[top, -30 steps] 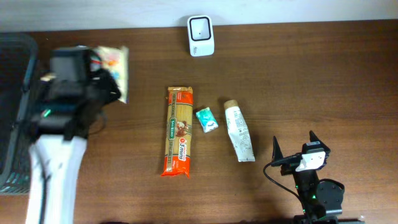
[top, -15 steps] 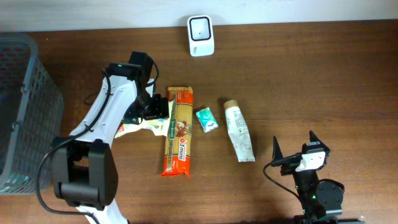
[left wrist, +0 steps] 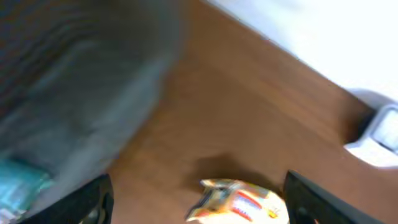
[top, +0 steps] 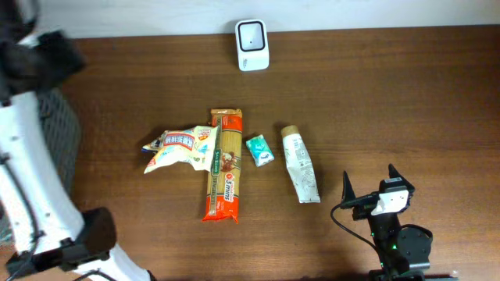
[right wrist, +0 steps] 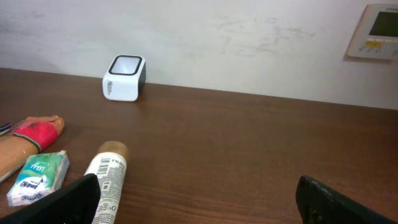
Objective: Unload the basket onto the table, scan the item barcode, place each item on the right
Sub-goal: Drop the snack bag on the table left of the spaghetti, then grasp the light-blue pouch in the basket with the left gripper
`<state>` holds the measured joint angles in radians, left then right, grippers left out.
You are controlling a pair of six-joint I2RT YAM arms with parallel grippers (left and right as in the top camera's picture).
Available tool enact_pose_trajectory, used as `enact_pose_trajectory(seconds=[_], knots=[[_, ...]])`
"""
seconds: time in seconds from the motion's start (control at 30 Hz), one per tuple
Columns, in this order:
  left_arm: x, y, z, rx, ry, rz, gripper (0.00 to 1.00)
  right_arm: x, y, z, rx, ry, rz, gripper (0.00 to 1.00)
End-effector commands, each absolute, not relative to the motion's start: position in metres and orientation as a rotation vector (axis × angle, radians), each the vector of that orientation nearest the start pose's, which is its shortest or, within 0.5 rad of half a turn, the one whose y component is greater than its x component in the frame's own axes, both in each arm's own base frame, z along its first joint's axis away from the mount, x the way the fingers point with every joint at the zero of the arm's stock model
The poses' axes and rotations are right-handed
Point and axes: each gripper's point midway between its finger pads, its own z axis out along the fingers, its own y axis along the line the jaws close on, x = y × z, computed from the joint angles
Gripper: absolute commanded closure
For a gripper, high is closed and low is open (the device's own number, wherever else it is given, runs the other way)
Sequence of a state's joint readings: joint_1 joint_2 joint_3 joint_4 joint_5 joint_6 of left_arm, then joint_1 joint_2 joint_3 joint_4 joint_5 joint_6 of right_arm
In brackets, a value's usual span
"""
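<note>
Where overhead shows the snack bag (top: 178, 148) whole, left wrist crops it.

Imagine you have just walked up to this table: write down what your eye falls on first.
Four packaged goods lie in a loose row mid-table: a crumpled snack bag against a long orange packet, then a small green pack and a white tube. A white scanner stands alone at the far edge. A blurred white arm fills the left side, and the right gripper sits open near the front right.
</note>
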<state>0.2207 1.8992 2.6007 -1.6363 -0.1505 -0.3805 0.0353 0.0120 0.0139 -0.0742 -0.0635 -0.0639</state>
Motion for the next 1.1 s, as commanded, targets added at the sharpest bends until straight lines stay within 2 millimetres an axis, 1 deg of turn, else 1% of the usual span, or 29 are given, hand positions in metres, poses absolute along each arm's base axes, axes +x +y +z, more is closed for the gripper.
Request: enact_pose_trajectory(seconds=[0.0, 0.07, 0.1, 0.13, 0.17, 0.2, 0.23, 0.37, 0.4, 0.47, 0.53, 0.6, 0.7, 0.77, 0.87, 1.03, 1.07], knots=[[0.327, 0.206, 0.370, -1.258, 2.194, 0.266, 0.14, 0.246, 0.018, 0.156, -0.123, 1.641, 0.020, 0.01], [0.303, 0.242, 0.361, -1.395, 2.153, 0.314, 0.15, 0.246, 0.018, 0.156, -0.123, 1.641, 0.020, 0.01], [0.296, 0.251, 0.356, -1.435, 2.149, 0.326, 0.15, 0.246, 0.018, 0.156, -0.123, 1.641, 0.020, 0.01], [0.288, 0.265, 0.344, -1.497, 2.148, 0.339, 0.15, 0.246, 0.018, 0.156, -0.123, 1.641, 0.020, 0.01], [0.284, 0.274, 0.333, -1.538, 2.155, 0.349, 0.16, 0.246, 0.018, 0.156, -0.124, 1.641, 0.020, 0.01], [0.272, 0.293, 0.300, -1.640, 2.186, 0.365, 0.15, 0.246, 0.018, 0.156, -0.124, 1.641, 0.020, 0.01], [0.267, 0.300, 0.283, -1.679, 2.202, 0.370, 0.15, 0.246, 0.018, 0.156, -0.123, 1.641, 0.020, 0.01], [0.247, 0.317, 0.205, -1.814, 2.290, 0.387, 0.15, 0.246, 0.018, 0.156, -0.123, 1.641, 0.020, 0.01], [0.239, 0.321, 0.182, -1.850, 2.305, 0.392, 0.15, 0.246, 0.018, 0.156, -0.123, 1.641, 0.020, 0.01], [0.235, 0.326, 0.154, -1.827, 2.348, 0.397, 0.15, 0.246, 0.018, 0.156, -0.123, 1.641, 0.020, 0.01], [0.228, 0.329, 0.132, -1.849, 2.349, 0.432, 0.15, 0.246, 0.018, 0.156, -0.123, 1.641, 0.020, 0.01], [0.209, 0.335, 0.116, -1.872, 2.362, 0.590, 0.14, 0.246, 0.018, 0.156, -0.123, 1.641, 0.020, 0.01], [0.196, 0.334, 0.097, -1.901, 2.384, 0.631, 0.14, 0.246, 0.018, 0.156, -0.123, 1.641, 0.020, 0.01], [0.189, 0.335, 0.093, -1.912, 2.384, 0.669, 0.14, 0.246, 0.018, 0.156, -0.123, 1.641, 0.020, 0.01], [0.173, 0.341, 0.089, -1.926, 2.381, 0.803, 0.16, 0.246, 0.018, 0.156, -0.123, 1.641, 0.020, 0.01], [0.167, 0.350, 0.059, -1.974, 2.400, 0.799, 0.16, 0.246, 0.018, 0.156, -0.124, 1.641, 0.020, 0.01], [0.168, 0.351, 0.054, -1.976, 2.406, 0.799, 0.26, 0.246, 0.018, 0.156, -0.123, 1.641, 0.020, 0.01]])
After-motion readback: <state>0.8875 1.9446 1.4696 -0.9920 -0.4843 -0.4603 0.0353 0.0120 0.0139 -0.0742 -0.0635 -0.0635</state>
